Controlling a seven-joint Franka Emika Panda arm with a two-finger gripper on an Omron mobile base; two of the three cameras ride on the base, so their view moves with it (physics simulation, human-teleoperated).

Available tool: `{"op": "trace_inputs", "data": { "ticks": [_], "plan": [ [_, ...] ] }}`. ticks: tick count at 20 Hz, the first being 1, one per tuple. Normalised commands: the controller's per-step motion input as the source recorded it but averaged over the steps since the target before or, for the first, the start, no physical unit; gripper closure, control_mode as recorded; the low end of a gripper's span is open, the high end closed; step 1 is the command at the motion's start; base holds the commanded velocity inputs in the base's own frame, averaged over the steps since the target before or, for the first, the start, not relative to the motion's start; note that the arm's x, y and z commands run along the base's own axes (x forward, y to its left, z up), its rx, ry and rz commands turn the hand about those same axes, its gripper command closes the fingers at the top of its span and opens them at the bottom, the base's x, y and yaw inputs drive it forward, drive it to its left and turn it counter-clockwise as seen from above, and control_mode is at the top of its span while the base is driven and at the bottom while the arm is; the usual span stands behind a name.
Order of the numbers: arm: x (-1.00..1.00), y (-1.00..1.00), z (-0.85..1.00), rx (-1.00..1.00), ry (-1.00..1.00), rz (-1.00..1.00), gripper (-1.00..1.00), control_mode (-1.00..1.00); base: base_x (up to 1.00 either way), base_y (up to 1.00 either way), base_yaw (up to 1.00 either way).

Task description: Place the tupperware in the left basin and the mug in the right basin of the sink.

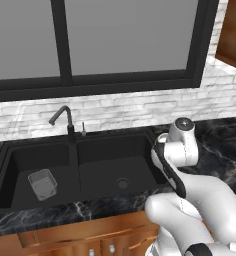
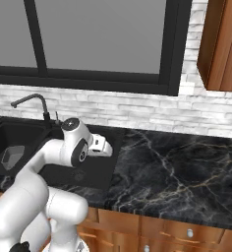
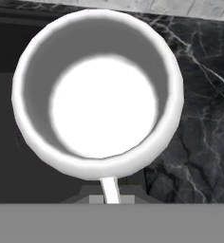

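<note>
A: Mug (image 3: 98, 97) sits nearest the hand camera, seen from above: white rim, pale inside, handle (image 3: 109, 189) pointing down toward the gripper (image 3: 110, 197). Jaws are closed on that handle, so the mug is held. It hangs over the edge where black sink (image 1: 5, 165) meets marble counter (image 3: 199, 118).

B: Tupperware?

A: One, translucent grey, lying on the floor of the left basin (image 1: 20, 162), tupperware (image 1: 42, 183) a little tilted. In the right base view it shows as a small grey tub (image 2: 12, 156) at far left.

B: Right basin?

A: Right basin (image 1: 107, 165) holds a round drain (image 1: 122, 183); the divider (image 1: 74, 167) runs between the two.

B: Surface and room?

A: Dark veined marble counter (image 2: 177, 167), wood cabinet fronts (image 2: 187, 231) below, white brick backsplash (image 2: 137, 110), dark-framed window (image 1: 65, 45) above, wood wall cabinet (image 2: 221, 44) at right.

B: Counts?

A: One mug, one tupperware, two basins, one gooseneck faucet (image 1: 65, 122), one arm (image 2: 49, 162).
</note>
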Motion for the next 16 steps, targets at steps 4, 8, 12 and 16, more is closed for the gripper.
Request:
{"op": "trace_inputs", "data": {
  "ticks": [4, 8, 12, 16],
  "plan": [
    [0.01, 0.29, 0.06, 0.02, 0.0, 0.01, 1.0, -1.0, 0.0, 0.0, 0.0],
    [0.0, 0.29, 0.0, 0.03, 0.0, 0.03, 1.0, -1.0, 0.0, 0.0, 0.0],
    [0.0, 0.24, 0.03, 0.07, 0.0, 0.05, 1.0, -1.0, 0.0, 0.0, 0.0],
    [-0.02, 0.23, 0.01, 0.1, 0.0, 0.08, 1.0, -1.0, 0.0, 0.0, 0.0]
  ]
}}
